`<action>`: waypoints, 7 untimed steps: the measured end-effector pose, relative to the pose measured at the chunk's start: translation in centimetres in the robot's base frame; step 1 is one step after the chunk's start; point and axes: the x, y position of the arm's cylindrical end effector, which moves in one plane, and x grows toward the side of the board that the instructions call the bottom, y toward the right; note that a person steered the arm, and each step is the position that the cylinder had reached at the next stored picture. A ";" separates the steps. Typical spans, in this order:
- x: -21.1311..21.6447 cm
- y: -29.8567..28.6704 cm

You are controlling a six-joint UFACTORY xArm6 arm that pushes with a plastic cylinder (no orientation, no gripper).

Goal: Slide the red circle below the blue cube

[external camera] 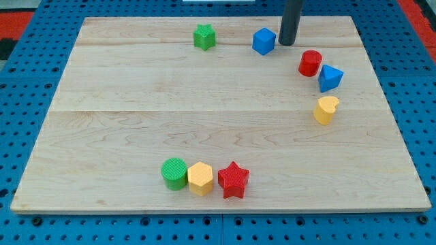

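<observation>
Red circle [310,62] sits near the board's right edge, touching the blue triangle [330,78]; blue cube [263,41] by the top edge, my tip [287,43] just beside it; no pincer fitted.

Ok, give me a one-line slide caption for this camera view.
My tip sits just right of the blue cube, with the red circle lower right, not yet below the cube.

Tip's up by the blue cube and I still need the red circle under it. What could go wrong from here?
1. My tip sits just right of the blue cube; drifting left would likely knock it.
2. The red circle touches the blue triangle, which may drag along.
3. The yellow block is close below, limiting the approach.
</observation>
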 end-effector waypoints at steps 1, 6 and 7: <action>-0.1 -3.4; 3.9 6.3; 4.5 10.4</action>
